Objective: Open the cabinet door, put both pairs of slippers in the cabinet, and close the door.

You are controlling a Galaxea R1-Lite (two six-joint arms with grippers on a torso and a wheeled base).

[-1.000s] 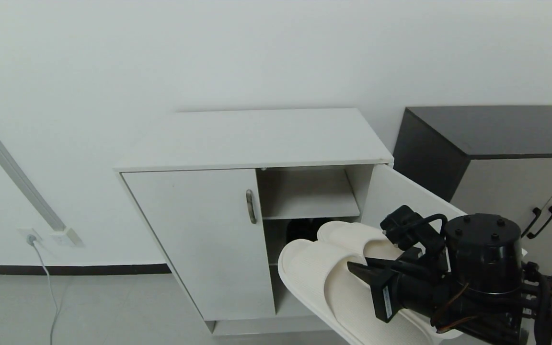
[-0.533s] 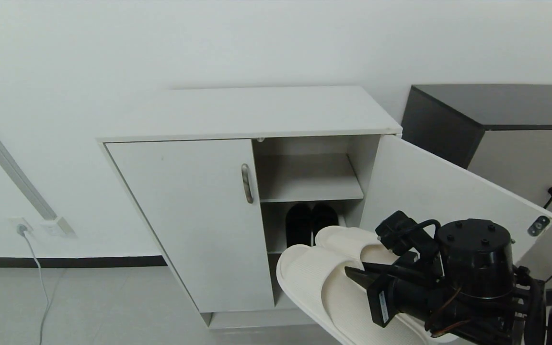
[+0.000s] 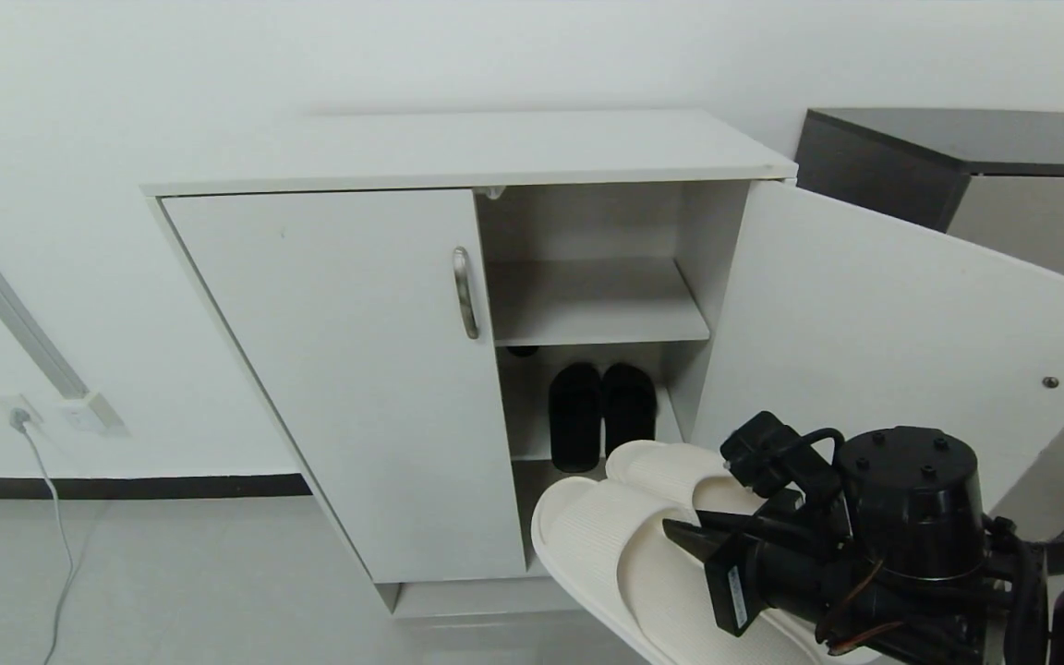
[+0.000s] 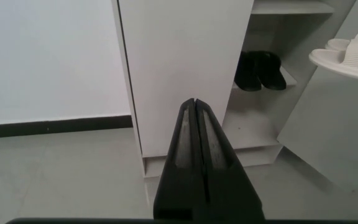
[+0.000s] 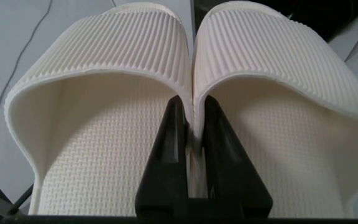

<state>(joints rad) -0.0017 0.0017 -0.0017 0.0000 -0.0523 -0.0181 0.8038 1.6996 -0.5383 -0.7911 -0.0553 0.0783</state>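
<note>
The white cabinet (image 3: 458, 157) stands against the wall, its right door (image 3: 892, 332) swung open and its left door (image 3: 347, 369) closed. A pair of black slippers (image 3: 601, 413) lies on the middle shelf, also seen as the black slippers (image 4: 261, 70) from the left wrist. My right gripper (image 5: 194, 134) is shut on the inner edges of a pair of white slippers (image 3: 643, 554), held toes forward in front of the lower opening. The white slippers (image 5: 185, 124) sit side by side. My left gripper (image 4: 194, 109) is shut and empty, low before the closed door.
A dark cabinet (image 3: 957, 166) with a grey front stands right of the white one, behind the open door. A wall socket (image 3: 19, 416) with a hanging cable is at the left. The upper shelf (image 3: 597, 305) holds nothing. Grey floor lies in front.
The whole head view has shifted: the cabinet now sits higher and larger and the black slippers have come into sight. The right gripper keeps its hold on the white slippers.
</note>
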